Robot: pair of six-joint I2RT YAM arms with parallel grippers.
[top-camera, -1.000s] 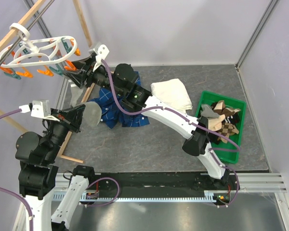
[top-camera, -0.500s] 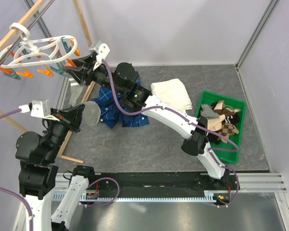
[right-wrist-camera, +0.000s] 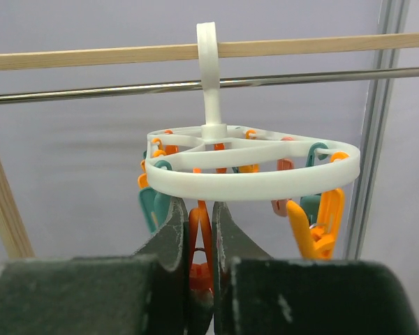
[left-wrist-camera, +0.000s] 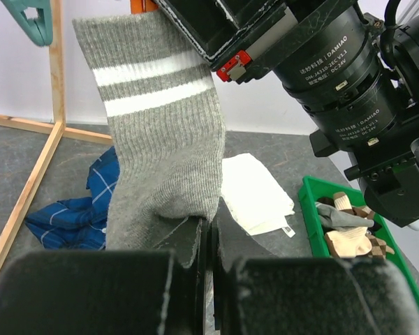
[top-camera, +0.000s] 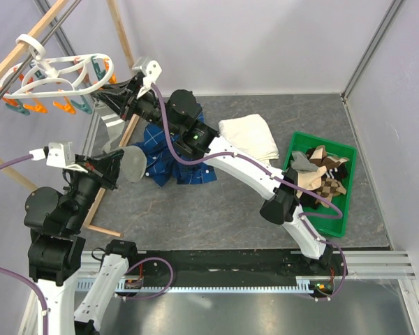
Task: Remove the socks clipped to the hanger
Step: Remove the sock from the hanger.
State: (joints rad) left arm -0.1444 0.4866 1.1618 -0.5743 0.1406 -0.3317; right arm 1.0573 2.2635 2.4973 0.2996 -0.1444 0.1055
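The white round hanger [top-camera: 56,75] hangs by its hook [right-wrist-camera: 208,56] from the wooden pole [right-wrist-camera: 91,59], with orange and teal clothespins dangling under its ring [right-wrist-camera: 251,183]. My right gripper [right-wrist-camera: 201,230] is shut on an orange clothespin [right-wrist-camera: 205,234] just under the ring; from above it shows at the hanger's right side [top-camera: 110,98]. A grey sock with white stripes [left-wrist-camera: 160,139] hangs down from beside that gripper. My left gripper [left-wrist-camera: 209,237] is shut on the sock's lower end [top-camera: 134,164]. Whether the clothespin still holds the cuff is hidden.
A green bin [top-camera: 328,225] at the right holds several socks [top-camera: 325,178]. A folded white towel [top-camera: 248,136] and a blue plaid shirt [top-camera: 171,159] lie on the table under the right arm. A metal rod [right-wrist-camera: 300,77] and slanted wooden rack legs [left-wrist-camera: 54,105] stand at the left.
My right gripper has closed from open onto the orange clothespin and nudged up toward the hanger, which swung slightly. The left gripper keeps its hold on the grey sock.
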